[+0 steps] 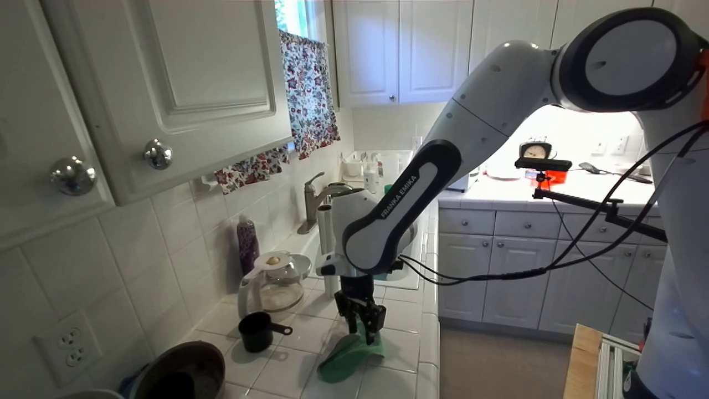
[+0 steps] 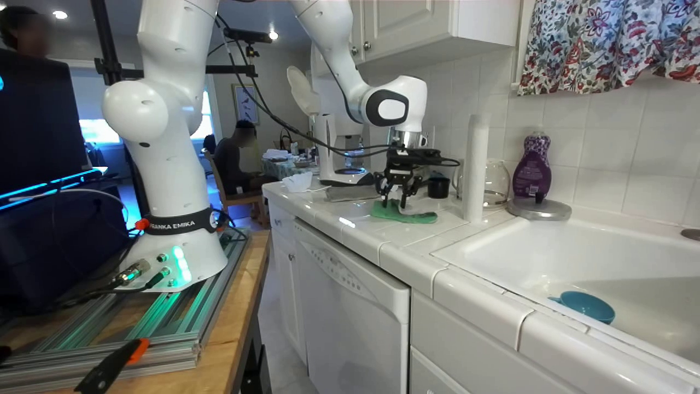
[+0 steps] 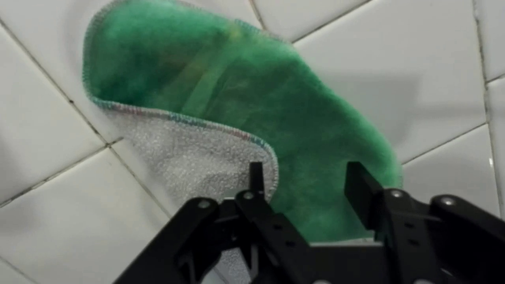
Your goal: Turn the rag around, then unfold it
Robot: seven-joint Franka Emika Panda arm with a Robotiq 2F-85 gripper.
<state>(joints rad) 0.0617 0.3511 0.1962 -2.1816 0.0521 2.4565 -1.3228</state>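
Note:
A green rag lies partly folded on the white tiled counter and shows in both exterior views (image 1: 339, 363) (image 2: 413, 218). In the wrist view the rag (image 3: 236, 83) shows a fuzzy green side and a grey terry side, with a stitched multicoloured edge between them. My gripper (image 3: 304, 169) points down over the rag with its two fingers apart. In the wrist view the left finger is over the grey flap and the right finger is over the green part. The gripper is low at the rag in both exterior views (image 1: 361, 334) (image 2: 394, 203). I cannot tell whether the fingertips touch the cloth.
A black measuring cup (image 1: 256, 332), a glass carafe (image 1: 279, 291) and a dark pan (image 1: 185, 368) stand along the wall side. A white upright cylinder (image 2: 474, 169) stands between the rag and the sink (image 2: 492, 249). The counter's front edge (image 1: 428, 343) is close to the rag.

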